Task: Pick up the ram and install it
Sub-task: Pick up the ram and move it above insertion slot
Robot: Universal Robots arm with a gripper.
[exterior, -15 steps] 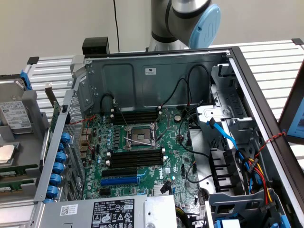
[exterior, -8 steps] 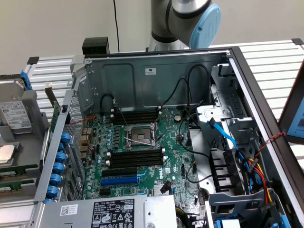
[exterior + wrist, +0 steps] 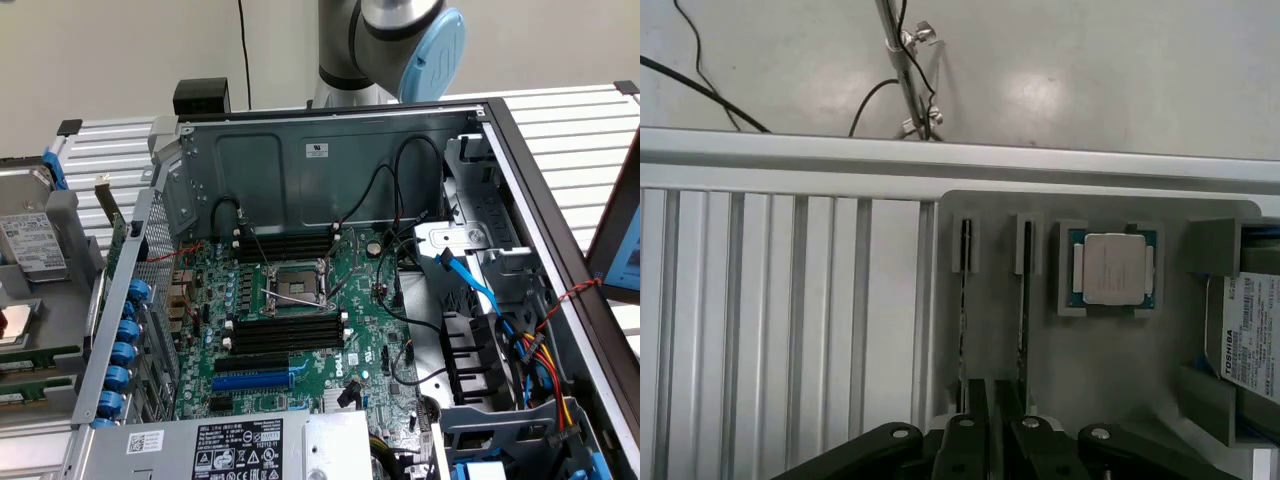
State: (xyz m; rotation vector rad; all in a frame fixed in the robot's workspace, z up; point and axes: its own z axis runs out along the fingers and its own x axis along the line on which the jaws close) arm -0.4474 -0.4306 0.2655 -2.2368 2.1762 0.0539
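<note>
The black two-fingered gripper (image 3: 992,392) hangs over a pale grey plastic parts tray (image 3: 990,250), its fingers (image 3: 975,420) drawn close together with a mere sliver of gap and nothing seen between them; a long, thin circuit-board ram stick (image 3: 965,300) stands on edge in a tray slot just to one side of the fingertips; a second ram stick (image 3: 1025,300) stands parallel in the neighbouring slot on the other side, so the fingers sit between the two; past the second stick a square silver-lidded processor chip (image 3: 1115,268) lies flat in its own recess; further along lies a white-labelled hard drive (image 3: 1245,335); the tray rests on a ribbed aluminium table (image 3: 760,320); in the exterior view the open grey metal computer case (image 3: 330,150) holds a green motherboard (image 3: 375,290) with long black memory slots (image 3: 287,331) and a shorter blue slot (image 3: 250,381); the grey arm with a light blue joint cap (image 3: 432,50) rises behind the case.
</note>
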